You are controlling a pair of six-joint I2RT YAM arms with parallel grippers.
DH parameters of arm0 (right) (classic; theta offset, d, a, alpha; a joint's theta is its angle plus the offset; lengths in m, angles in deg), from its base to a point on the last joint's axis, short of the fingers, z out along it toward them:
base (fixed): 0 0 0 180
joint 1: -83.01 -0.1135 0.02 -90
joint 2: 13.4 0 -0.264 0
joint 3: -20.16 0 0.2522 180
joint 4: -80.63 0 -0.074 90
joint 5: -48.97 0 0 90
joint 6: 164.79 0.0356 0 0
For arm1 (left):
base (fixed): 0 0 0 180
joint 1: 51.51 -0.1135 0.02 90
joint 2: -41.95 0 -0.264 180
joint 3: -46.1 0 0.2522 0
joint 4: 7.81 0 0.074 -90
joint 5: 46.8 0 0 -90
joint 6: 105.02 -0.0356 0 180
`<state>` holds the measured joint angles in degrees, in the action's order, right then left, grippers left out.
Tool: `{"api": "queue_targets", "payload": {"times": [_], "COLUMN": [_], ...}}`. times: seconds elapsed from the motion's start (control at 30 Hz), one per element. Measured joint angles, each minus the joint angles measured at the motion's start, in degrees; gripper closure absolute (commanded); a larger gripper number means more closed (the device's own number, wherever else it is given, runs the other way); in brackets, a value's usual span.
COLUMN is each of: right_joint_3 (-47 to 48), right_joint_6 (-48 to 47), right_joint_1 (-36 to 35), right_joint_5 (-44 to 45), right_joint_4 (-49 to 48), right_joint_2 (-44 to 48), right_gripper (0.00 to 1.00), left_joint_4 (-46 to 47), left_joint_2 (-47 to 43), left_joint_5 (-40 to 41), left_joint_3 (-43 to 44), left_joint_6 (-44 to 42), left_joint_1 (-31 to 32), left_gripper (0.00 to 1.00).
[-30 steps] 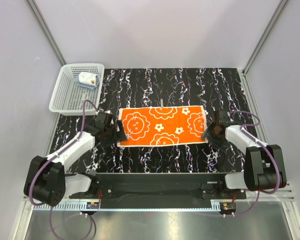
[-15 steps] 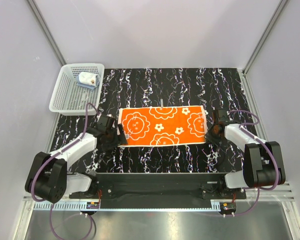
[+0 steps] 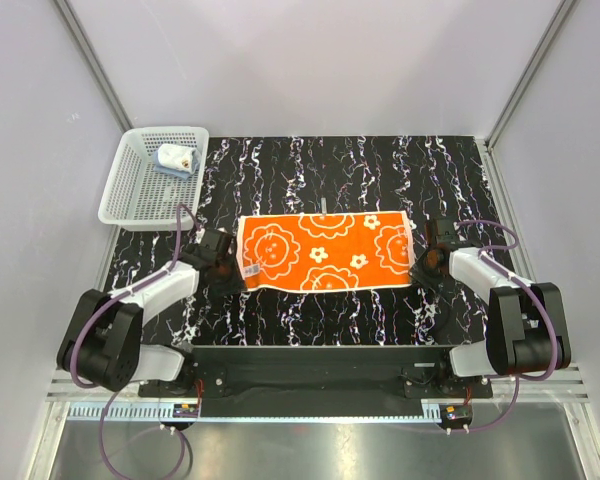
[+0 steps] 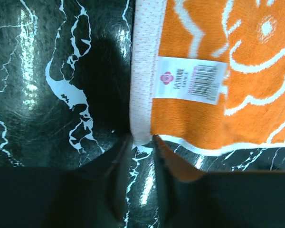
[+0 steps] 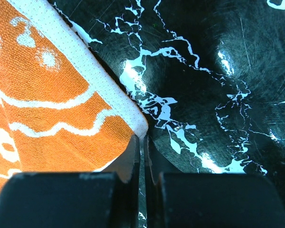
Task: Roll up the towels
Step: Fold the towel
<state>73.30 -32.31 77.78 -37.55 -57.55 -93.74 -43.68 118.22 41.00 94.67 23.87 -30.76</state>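
The orange towel (image 3: 325, 252) with white flowers lies spread flat on the black marbled table (image 3: 380, 170). My left gripper (image 3: 238, 276) sits at its near left corner. In the left wrist view the jaws stand narrow, and the white hem corner (image 4: 142, 135) is between the fingertips (image 4: 121, 152) of this gripper (image 4: 141, 148). My right gripper (image 3: 418, 264) is at the near right corner. Its jaws (image 5: 142, 142) are almost together, with the tip of the towel's corner (image 5: 138, 127) nipped between them. The light blue towel (image 3: 176, 159) lies bunched in the basket.
The white perforated basket (image 3: 130, 195) stands at the back left, on the table. A white barcode label (image 4: 190, 79) is sewn near the orange towel's left hem. Grey walls close in both sides and the back.
My left gripper came down to the towel's near left corner and almost closed from wide open. My right gripper closed on the near right corner. The towel's left corner shifted slightly.
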Motion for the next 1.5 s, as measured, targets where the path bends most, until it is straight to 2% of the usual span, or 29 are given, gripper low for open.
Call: {"api": "queue_targets", "payload": {"times": [0.1, 0.37, 0.73, 1.0, 1.2, 1.5], "right_joint_3": [0.00, -0.42, -1.81, -1.51, 1.27, 14.99], "right_joint_6": [0.00, -0.02, 2.27, 4.33, 4.68, 0.87], "right_joint_1": [0.00, 0.00, 0.00, 0.00, 0.00, 0.00], "right_joint_5": [-0.02, -1.51, -4.22, -4.24, -4.24, -4.00], "right_joint_4": [0.00, 0.83, 10.54, 18.51, 20.33, 18.27], "right_joint_2": [0.00, 1.95, 24.33, 30.53, 28.85, 10.80], "right_gripper": [1.00, 1.00, 1.00, 1.00, 1.00, 1.00], "left_joint_4": [0.52, -0.96, -10.93, -18.40, -23.61, -24.52], "left_joint_2": [0.35, -0.85, -16.94, -23.32, -24.55, -10.36], "left_joint_5": [-0.09, 0.20, 0.92, 0.90, 1.97, 4.92], "left_joint_3": [0.07, 0.09, -0.02, 0.48, 5.79, 19.34], "left_joint_6": [0.17, 0.17, 1.53, 3.21, 3.08, -0.15], "left_joint_1": [0.35, 0.59, 1.55, 1.92, 1.92, 0.68], "left_gripper": [1.00, 1.00, 1.00, 1.00, 1.00, 1.00]}}
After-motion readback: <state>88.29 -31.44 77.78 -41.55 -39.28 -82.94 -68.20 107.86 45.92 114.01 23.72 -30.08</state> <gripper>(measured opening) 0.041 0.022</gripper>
